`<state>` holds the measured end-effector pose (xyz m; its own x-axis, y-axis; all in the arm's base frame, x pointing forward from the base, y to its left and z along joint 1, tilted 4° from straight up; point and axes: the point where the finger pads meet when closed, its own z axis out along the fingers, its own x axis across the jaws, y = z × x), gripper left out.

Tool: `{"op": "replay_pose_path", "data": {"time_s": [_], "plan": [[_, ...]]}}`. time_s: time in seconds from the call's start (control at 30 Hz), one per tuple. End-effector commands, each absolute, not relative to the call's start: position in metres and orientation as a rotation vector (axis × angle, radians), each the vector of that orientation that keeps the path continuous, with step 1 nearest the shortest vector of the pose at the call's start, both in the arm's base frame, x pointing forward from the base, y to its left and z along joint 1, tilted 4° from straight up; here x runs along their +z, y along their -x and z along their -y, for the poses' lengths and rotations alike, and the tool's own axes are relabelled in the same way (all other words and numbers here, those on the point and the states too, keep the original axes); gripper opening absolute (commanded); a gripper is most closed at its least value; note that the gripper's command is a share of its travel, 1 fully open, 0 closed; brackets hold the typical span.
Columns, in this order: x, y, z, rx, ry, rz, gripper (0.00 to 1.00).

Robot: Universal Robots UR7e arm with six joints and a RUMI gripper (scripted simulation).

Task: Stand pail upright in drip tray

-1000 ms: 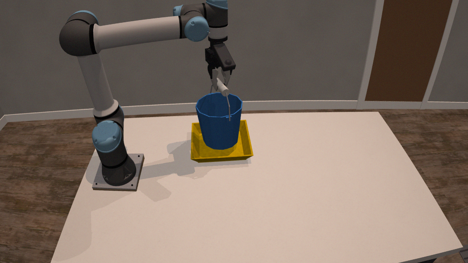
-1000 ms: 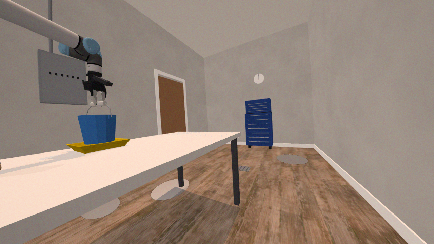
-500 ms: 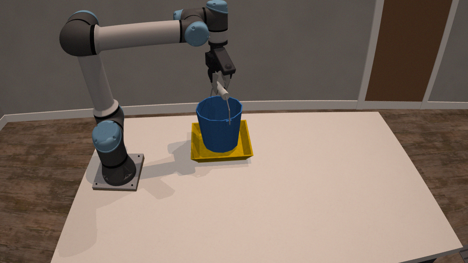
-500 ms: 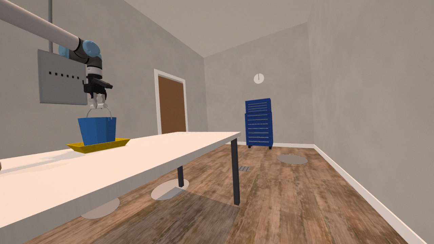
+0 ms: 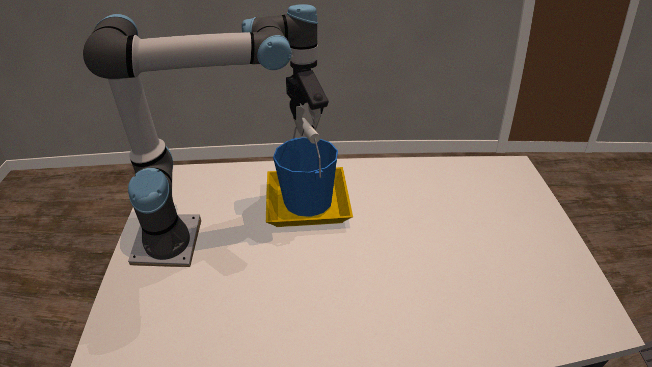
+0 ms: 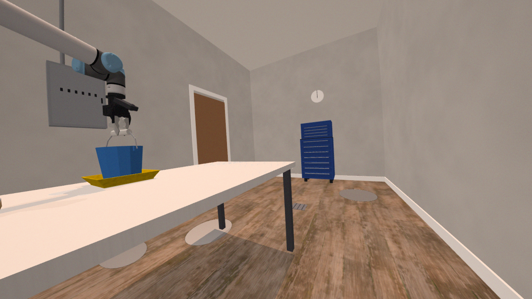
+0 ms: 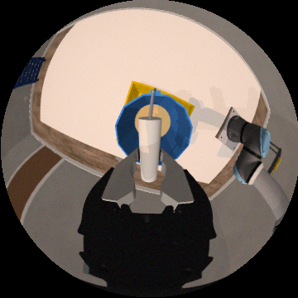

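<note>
A blue pail [image 5: 304, 177] stands upright inside the yellow drip tray [image 5: 308, 197] on the white table. Its base sits low within the tray's walls, as the side view shows [image 6: 119, 160]; the tray [image 6: 120, 177] hides the very bottom, so I cannot tell whether it touches the floor. My gripper [image 5: 306, 124] is straight above the pail and shut on the pail's white handle grip [image 5: 309, 129], with the wire bail upright. In the wrist view the handle grip [image 7: 149, 147] lies between the fingers over the pail's mouth [image 7: 154, 125].
The robot base [image 5: 160, 232] is bolted at the table's left side, close to the tray. A blue tool cabinet [image 6: 316, 150] stands by the far wall, and a brown door [image 6: 210, 128] is behind the table.
</note>
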<state>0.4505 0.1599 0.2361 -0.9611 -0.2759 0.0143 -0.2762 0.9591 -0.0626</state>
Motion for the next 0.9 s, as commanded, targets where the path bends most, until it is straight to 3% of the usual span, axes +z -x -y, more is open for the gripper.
{"op": "replay_pose_path", "data": {"time_s": [0.0, 0.87], "plan": [[0.2349, -0.4510, -0.1598, 0.100, -0.438, 3.106, 0.00], [0.2295, -0.4510, -0.1595, 0.100, -0.438, 3.106, 0.00]]}}
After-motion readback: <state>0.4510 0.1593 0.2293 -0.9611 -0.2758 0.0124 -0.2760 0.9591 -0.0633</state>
